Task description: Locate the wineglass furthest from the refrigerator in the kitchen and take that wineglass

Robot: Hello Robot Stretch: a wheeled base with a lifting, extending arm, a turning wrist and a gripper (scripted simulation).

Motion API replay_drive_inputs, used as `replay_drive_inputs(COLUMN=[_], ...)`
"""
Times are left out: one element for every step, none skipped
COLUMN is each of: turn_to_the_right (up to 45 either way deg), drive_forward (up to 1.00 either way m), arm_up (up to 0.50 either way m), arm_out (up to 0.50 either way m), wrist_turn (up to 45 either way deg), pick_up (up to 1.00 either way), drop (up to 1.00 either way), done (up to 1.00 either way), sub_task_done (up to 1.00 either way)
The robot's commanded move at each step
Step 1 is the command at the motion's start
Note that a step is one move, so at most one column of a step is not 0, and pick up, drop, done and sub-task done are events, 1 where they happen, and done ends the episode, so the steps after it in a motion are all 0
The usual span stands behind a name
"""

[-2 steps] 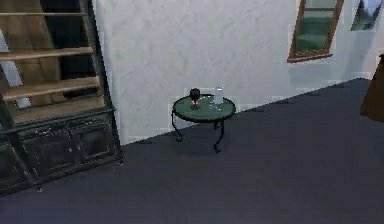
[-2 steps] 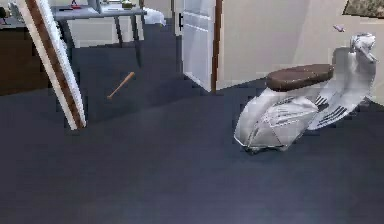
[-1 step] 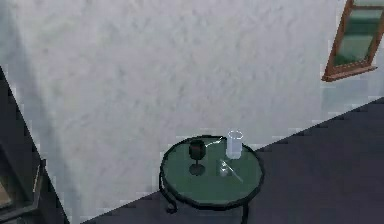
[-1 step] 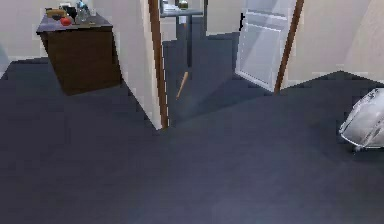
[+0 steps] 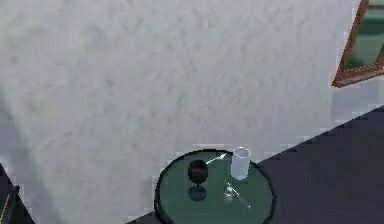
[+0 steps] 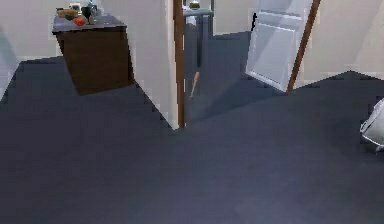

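A wineglass with dark red in its bowl stands on a round green-glass table against a white wall, just left of a taller clear tumbler, in the forward view. In the arm side view, dark floor runs to a brown cabinet and a white door. The hand's state cannot be told.
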Motion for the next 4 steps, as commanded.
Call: replay_drive_inputs(turn_to_the_right=[-45.0, -45.0, -24.0, 0.0], drive_forward=[0.0, 0.0, 0.0, 1.0], arm_up=[0.0, 0.0, 0.0, 0.0], arm_out=[0.0, 0.0, 0.0, 0.0], wrist_turn=[0.0, 0.0, 0.0, 0.0], pick_up=[0.0, 0.0, 0.0, 0.0], drop=[0.0, 0.0, 0.0, 0.0], done=[0.0, 0.0, 0.0, 0.0], sub_task_done=[0.0, 0.0, 0.0, 0.0])
